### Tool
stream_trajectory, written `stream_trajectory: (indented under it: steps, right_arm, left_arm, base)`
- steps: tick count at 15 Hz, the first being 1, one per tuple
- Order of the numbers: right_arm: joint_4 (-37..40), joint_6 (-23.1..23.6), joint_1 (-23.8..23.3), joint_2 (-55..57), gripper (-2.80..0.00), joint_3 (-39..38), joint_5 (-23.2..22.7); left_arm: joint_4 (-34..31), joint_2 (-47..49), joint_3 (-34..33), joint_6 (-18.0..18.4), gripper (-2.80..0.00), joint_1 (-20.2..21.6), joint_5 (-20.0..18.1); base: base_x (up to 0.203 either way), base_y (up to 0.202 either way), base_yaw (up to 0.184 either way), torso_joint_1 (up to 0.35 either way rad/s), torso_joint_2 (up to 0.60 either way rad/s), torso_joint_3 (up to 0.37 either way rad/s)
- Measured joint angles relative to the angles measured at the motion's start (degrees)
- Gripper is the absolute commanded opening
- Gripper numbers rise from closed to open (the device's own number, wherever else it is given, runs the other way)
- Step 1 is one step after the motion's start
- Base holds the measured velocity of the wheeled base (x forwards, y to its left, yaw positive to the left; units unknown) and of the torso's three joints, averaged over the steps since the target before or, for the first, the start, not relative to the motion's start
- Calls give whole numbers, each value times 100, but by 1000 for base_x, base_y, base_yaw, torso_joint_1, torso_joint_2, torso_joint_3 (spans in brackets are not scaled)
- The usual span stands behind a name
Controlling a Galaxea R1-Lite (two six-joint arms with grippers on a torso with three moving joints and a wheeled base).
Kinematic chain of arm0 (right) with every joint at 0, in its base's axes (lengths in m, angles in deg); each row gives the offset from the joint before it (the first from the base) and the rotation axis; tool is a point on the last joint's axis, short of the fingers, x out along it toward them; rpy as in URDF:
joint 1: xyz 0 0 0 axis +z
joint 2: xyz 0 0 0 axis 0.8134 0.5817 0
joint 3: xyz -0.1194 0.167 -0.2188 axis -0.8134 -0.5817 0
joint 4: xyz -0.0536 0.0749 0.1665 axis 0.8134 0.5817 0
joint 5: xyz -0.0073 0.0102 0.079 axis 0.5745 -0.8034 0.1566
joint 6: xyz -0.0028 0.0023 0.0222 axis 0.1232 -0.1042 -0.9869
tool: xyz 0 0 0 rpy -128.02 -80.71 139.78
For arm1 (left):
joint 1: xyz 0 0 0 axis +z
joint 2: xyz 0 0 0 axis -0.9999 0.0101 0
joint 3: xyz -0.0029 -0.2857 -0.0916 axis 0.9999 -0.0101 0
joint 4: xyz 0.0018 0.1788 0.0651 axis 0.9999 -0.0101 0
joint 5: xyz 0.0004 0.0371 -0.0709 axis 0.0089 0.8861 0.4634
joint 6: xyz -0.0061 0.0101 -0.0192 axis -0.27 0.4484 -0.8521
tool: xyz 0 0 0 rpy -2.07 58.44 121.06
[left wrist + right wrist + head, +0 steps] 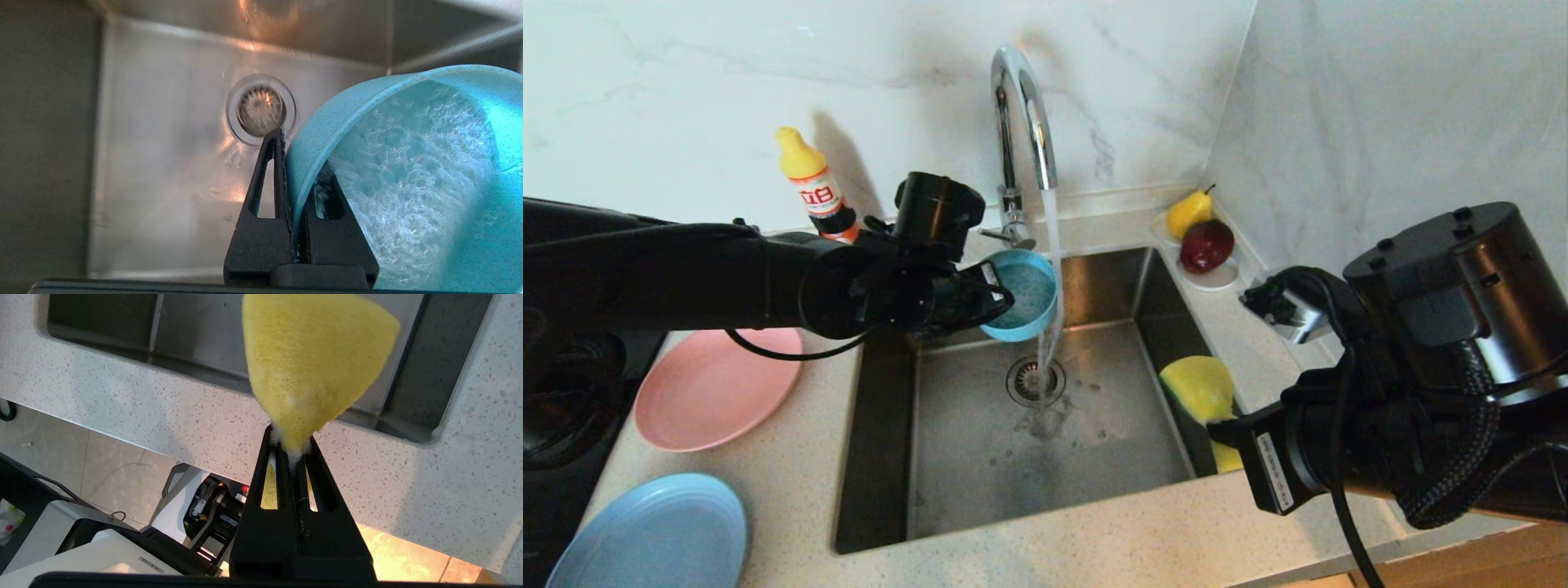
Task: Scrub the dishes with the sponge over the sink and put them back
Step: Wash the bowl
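My left gripper [996, 298] is shut on the rim of the teal bowl [1023, 294], holding it tilted over the sink [980, 457] beside the running tap stream. In the left wrist view one finger [269, 179] is outside the bowl [408, 183] wall, the other inside, and rippling water partly fills the bowl. My right gripper [1225, 429] is shut on the tail of the yellow sponge [1199, 388], held over the sink's right edge; the sponge [310, 363] sticks out past the fingertips. The pink plate [715, 388] and the light-blue plate [658, 535] lie on the counter at the left.
Water runs from the chrome tap [1021, 122] into the drain [1036, 380]. A yellow-capped detergent bottle [813, 184] stands behind my left arm. A white saucer [1213, 278] with a yellow pear [1188, 211] and a dark red fruit [1207, 245] sits in the back right corner.
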Motion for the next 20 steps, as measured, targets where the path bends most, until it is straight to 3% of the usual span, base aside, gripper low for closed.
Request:
stream_trajectory:
  steps: [3,8,11,16,20]
  right_arm:
    - [0,-11,0,15,-280,-15,2]
    - [-4,-13,0,119,-280,30,4]
    - [-6,-27,0,206,-280,38,-3]
    - [-9,-27,0,272,-280,55,-27]
    - [-9,-29,0,330,-280,75,-29]
  left_arm:
    - [563,-522,-621,428,-280,118,42]
    - [3359,-1022,-2089,1843,-280,228,83]
    - [4699,-1153,-2394,2521,-280,239,71]
    - [6150,-1214,-2731,3460,-280,258,-80]
    - [7076,-1219,-3003,3649,-280,258,-217]
  base:
    - [0,0,0,0,0,0]
    - [0,0,0,0,0,0]
    - [0,0,0,0,0,0]
    - [0,0,0,0,0,0]
    - [0,0,0,0,0,0]
